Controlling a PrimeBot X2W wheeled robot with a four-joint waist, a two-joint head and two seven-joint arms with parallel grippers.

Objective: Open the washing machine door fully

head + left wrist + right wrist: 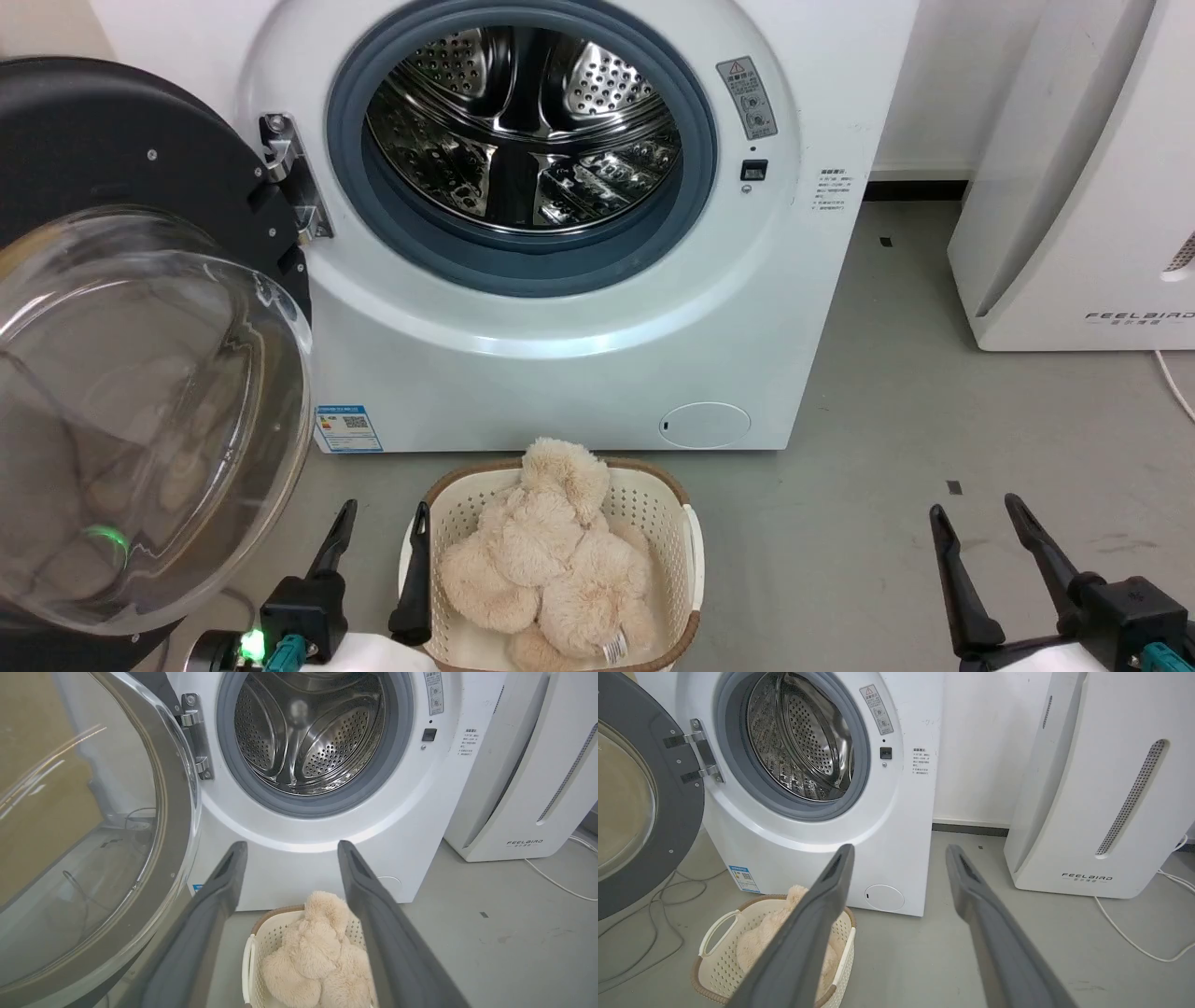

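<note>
Two hands, both spread and empty; one door standing wide open.

Left hand (386, 509) low, fingers apart, holding nothing, between the door's lower edge and the basket's left rim. Right hand (974, 506) likewise released, over bare floor (887, 485), well apart from everything. One washing machine door (140, 355): black ring and bulging clear glass bowl, hinged at the left of the one white washing machine (560, 364), drum mouth uncovered. One cream basket (667, 504) just before the washer, holding one beige plush toy (551, 560). One other white appliance (1074, 187) to the right.
</note>
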